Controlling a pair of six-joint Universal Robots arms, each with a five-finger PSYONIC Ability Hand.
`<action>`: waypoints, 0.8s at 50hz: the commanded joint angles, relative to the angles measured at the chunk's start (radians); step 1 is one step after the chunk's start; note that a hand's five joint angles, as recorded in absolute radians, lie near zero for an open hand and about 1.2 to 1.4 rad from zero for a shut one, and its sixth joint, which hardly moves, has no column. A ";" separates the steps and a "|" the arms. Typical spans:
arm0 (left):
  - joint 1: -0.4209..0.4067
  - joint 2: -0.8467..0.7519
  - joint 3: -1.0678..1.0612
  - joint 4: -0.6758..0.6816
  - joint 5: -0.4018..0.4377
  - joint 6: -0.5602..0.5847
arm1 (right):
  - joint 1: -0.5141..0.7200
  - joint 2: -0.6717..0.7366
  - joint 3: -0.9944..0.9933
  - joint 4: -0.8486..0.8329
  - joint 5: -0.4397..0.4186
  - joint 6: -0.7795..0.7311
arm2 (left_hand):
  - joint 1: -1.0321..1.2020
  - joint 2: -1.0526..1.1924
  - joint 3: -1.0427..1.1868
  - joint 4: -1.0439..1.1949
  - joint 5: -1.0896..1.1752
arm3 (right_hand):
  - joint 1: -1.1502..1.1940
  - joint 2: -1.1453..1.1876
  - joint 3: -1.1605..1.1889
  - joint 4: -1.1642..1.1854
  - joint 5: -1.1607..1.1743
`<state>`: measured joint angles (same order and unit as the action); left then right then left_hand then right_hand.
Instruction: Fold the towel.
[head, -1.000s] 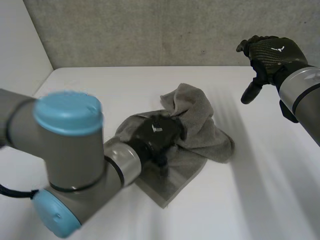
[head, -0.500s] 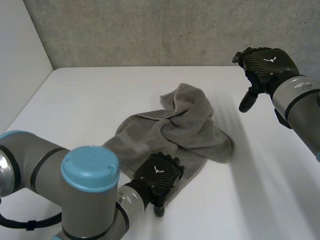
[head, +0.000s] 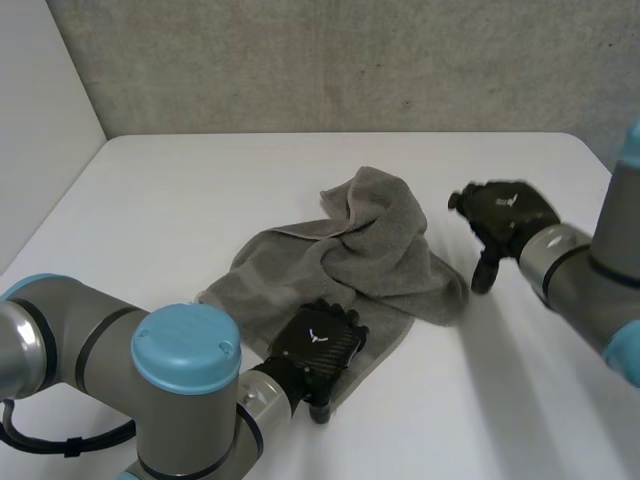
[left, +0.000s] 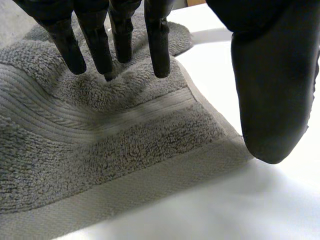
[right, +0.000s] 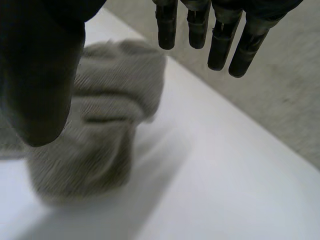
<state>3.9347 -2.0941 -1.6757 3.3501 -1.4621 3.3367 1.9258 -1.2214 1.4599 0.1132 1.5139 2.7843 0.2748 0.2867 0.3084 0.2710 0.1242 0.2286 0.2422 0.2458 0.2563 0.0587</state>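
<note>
The left hand's fingers (left: 155, 45) are straight and point down. Their tips press into the grey terry towel (left: 100, 150) just inside its flat woven border band (left: 125, 195). The thumb (left: 272, 85) is spread wide and off the cloth, with its tip at the white table (left: 210, 215) right beside the towel's corner. Nothing is pinched between thumb and fingers.

In the head view the left hand (head: 318, 350) sits at lower centre of the frame and covers the towel's nearest corner. A small white emblem shows on its back, with no letters that can be read. The left arm (head: 180, 390), grey with a light-blue cap, takes up the lower left and hides the table there.

The right hand (head: 503, 213) is at centre right of the frame, near the towel's right edge and apart from it. Its fingers are straight, its thumb hangs loose, and it holds nothing. A pale mark on its back is too blurred to make out. In its own wrist view the towel lies as a soft bunched heap beyond the thumb, and bare table lies under the fingertips. The right arm (head: 590, 280) is cut off at the right edge of the frame.

The towel lies crumpled in the middle of the table. A raised, rumpled fold sits towards upper centre, and a flatter part runs down to the lower left. Nothing stands between either hand and the cloth. A rough grey wall (head: 330, 60) runs along the top of the frame.
</note>
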 joint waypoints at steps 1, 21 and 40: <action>0.000 -0.007 0.002 -0.001 -0.003 0.001 | -0.002 0.045 0.121 -0.154 -0.024 -0.005 | 0.059 0.047 0.025 0.063 0.035 | -0.054 -0.068 -0.071 -0.082 -0.059; -0.002 -0.050 0.037 0.000 -0.001 -0.002 | -0.001 0.100 0.188 -0.242 -0.018 -0.016 | 0.174 0.162 0.140 0.177 0.150 | -0.054 -0.068 -0.071 -0.082 -0.059; -0.002 -0.096 0.073 0.000 -0.047 0.000 | -0.002 0.105 0.205 -0.260 -0.017 -0.016 | 0.182 0.171 0.149 0.186 0.158 | -0.054 -0.068 -0.071 -0.082 -0.059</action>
<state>3.9331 -2.1777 -1.6117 3.3501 -1.4966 3.3361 1.9236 -1.1168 1.6600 -0.1478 1.4972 2.7688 0.4433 0.4345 0.4369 0.4264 0.2694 0.2285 0.2422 0.2458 0.2563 0.0587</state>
